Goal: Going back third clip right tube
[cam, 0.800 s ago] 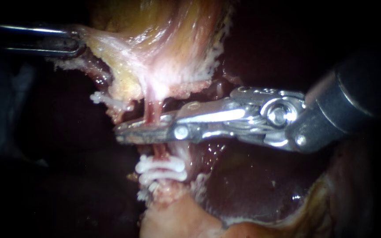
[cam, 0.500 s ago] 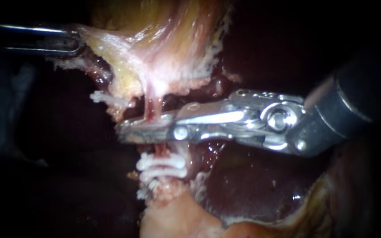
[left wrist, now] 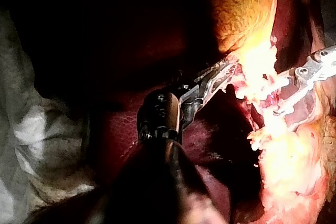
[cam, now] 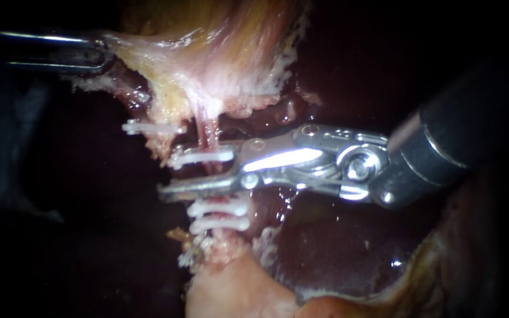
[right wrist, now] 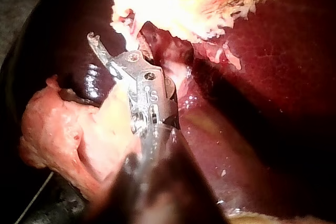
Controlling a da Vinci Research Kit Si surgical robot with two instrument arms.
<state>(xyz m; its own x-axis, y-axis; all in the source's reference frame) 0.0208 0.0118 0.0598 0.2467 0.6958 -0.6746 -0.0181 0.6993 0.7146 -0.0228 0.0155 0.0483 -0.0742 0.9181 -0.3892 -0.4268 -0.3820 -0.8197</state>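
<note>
White third clip (cam: 201, 156), endoscope view: seated across the right tube (cam: 207, 134), close under the gallbladder tissue (cam: 207, 70).
Lower clips (cam: 216, 207), endoscope view: two more white clips cross the same tube nearer the liver (cam: 337, 247), making three in all.
Side clip (cam: 148, 126), endoscope view: set on a separate strand beside the right tube, on the side of my left instrument (cam: 102, 52).
Right instrument (cam: 189, 174), endoscope view: my jaws stand apart. The lower jaw lies between the third clip and the lower clips, and the tube crosses the gap ungripped.
Left instrument, endoscope view: my jaws are clamped on a fold of gallbladder tissue, which is drawn taut.
Left instrument (left wrist: 227, 72), left wrist view: jaw tips are closed into pale tissue. Beside them, my right instrument (left wrist: 286, 93) shows two spread jaws with the strand between.
Right instrument (right wrist: 113, 51), right wrist view: jaws are parted, with a toothed tip against the dark background. The clips are lost in glare.
Done, as judged: the third clip appears released and holding on the right tube.
Left, as judged: draw my right instrument back along its shaft, clear of tube and clips, without snagging the third clip, while my left instrument holds tension.
</note>
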